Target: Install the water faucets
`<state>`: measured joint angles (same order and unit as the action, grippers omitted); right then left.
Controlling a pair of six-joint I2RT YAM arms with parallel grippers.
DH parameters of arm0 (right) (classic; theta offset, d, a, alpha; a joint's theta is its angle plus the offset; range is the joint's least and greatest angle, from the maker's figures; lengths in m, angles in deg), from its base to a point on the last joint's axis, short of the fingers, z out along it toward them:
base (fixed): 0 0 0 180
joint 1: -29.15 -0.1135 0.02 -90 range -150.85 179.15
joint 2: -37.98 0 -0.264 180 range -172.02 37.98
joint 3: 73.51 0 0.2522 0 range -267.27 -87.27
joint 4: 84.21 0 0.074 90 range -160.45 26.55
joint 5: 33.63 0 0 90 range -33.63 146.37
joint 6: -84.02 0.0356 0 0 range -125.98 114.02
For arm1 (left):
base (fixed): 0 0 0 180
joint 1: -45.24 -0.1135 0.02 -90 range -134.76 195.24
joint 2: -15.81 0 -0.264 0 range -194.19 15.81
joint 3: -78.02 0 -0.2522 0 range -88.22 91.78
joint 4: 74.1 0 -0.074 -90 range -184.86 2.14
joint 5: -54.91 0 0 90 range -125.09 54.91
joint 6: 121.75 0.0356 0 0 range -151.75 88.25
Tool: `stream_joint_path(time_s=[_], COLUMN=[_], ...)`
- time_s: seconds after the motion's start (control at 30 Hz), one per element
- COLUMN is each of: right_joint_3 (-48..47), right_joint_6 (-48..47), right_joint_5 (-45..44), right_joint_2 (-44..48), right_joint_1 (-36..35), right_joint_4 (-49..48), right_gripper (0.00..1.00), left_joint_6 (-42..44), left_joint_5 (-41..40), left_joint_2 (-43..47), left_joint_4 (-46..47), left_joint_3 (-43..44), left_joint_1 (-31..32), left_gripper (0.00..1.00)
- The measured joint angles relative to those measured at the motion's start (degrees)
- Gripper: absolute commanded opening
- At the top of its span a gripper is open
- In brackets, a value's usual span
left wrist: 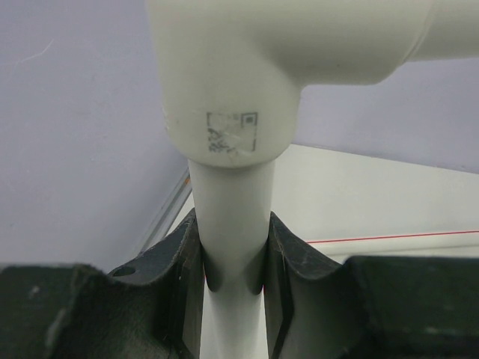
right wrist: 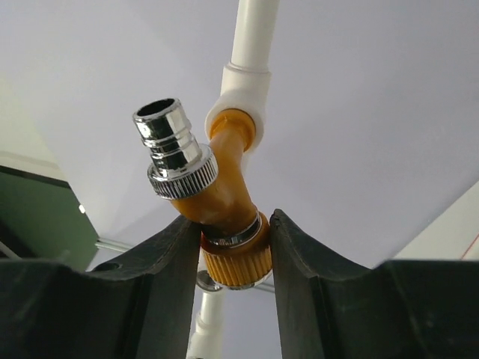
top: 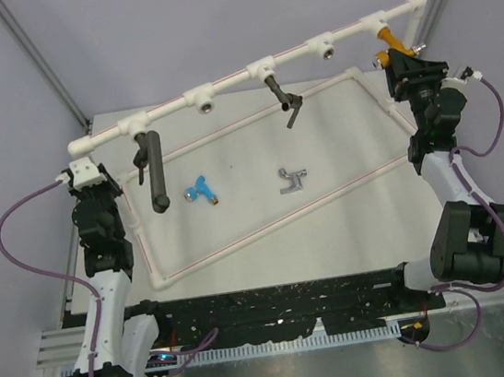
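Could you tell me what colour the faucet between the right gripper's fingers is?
Orange-gold faucet with a chrome nozzle; best in the right wrist view.

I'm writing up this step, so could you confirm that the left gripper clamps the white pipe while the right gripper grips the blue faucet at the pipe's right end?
Not quite: the right wrist view shows the right gripper closed on the orange-gold faucet. The blue faucet lies on the table. The left gripper does clamp the white pipe.
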<state>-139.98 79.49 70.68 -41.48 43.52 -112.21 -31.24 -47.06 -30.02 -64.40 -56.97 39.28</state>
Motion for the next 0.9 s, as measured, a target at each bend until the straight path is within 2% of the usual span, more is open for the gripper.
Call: stream_joint_path(time_s=[0.1, 0.23, 0.3, 0.53, 0.67, 0.87, 0.9], right_joint_3=[0.02, 0.07, 0.26, 2.08, 0.83, -8.26, -9.99], right_joint_6=[4.35, 4.15, 2.21, -7.39, -21.2, -51.52, -58.9], right_joint_5=[-0.74, -3.1, -5.01, -6.71, -5.4, -1.49, -0.7], right_joint_2=[0.04, 0.15, 0.63, 4.63, 7.54, 10.23, 11.15], right_joint_1=[0.02, 0.87, 2.89, 9.46, 12.17, 12.13, 11.5], right_joint_4=[-0.55, -1.22, -1.33, -0.96, 2.45, 11.96, 14.16], right_gripper=[0.47, 0.61, 0.67, 0.73, 0.77, 0.79, 0.8], left_joint_6=[0.04, 0.04, 0.04, 0.07, 0.07, 0.11, 0.11], left_joint_5=[-0.02, -0.5, -0.66, -0.87, -0.9, -0.92, -0.92], left_joint_2=[0.09, 0.13, 0.28, 0.26, 0.26, 0.26, 0.26], left_joint_4=[-0.13, -0.24, -0.24, -0.2, -0.2, -0.2, -0.2], left_joint_3=[0.0, -0.11, -0.22, -0.22, -0.22, -0.22, -0.22], left_joint_1=[0.0, -0.09, -0.17, -0.17, -0.17, -0.17, -0.17], left_gripper=[0.0, 0.0, 0.0, 0.0, 0.0, 0.0, 0.0])
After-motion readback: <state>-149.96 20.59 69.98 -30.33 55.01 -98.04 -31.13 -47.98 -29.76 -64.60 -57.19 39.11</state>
